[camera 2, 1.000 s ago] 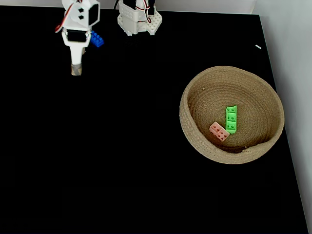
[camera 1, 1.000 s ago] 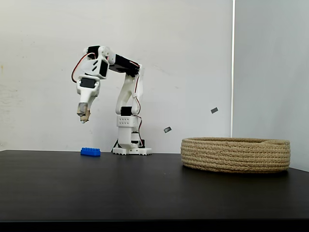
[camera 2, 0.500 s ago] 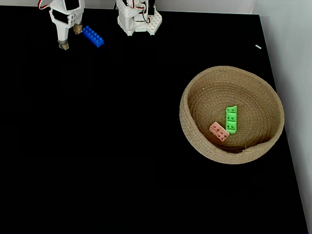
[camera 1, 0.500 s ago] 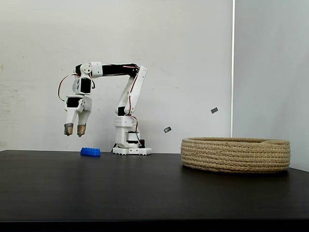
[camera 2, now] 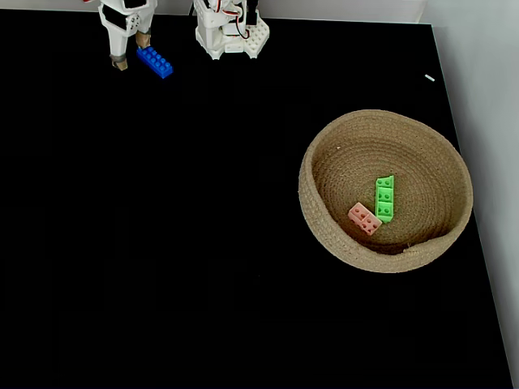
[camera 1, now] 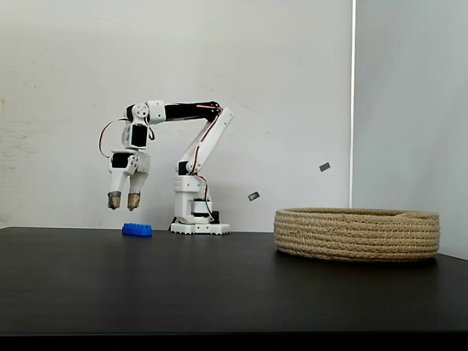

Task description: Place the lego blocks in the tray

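Over on the left, the white two-finger gripper (camera 1: 124, 201) hangs above the small blue studded lego brick (camera 1: 137, 229), fingers spread apart with nothing between them, lined up for a grab I'd guess. From above, that brick (camera 2: 154, 61) lies flat on the black table (camera 2: 203, 243), long axis running diagonally up-left to down-right. Further right, the round coiled tan rope basket (camera 2: 324, 235) already holds the bright green brick (camera 2: 384, 198) and pale pink brick (camera 2: 364, 218).

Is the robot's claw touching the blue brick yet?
Apart. In the fixed view from the side, the open claw hangs above the blue brick, with bare wall showing between its fingertips and the brick's top.
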Robot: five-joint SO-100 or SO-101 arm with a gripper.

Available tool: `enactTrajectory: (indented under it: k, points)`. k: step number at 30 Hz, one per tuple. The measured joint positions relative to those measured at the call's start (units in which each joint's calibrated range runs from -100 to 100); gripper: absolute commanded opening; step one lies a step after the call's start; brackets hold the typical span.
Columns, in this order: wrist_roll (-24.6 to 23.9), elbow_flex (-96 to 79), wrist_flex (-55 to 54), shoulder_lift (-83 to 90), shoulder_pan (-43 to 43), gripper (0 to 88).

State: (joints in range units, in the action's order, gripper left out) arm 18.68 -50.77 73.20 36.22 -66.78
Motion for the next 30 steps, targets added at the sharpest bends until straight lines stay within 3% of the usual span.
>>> enactTrajectory:
  k: [24, 28, 30]
  points:
    - [-0.24, -13.17, -9.74, 3.65, -0.73, 15.6]
    - [-0.24, -14.49, -10.72, 4.50, -0.73, 2.3]
    - [-0.24, -15.20, -11.61, 5.09, -0.73, 0.0]
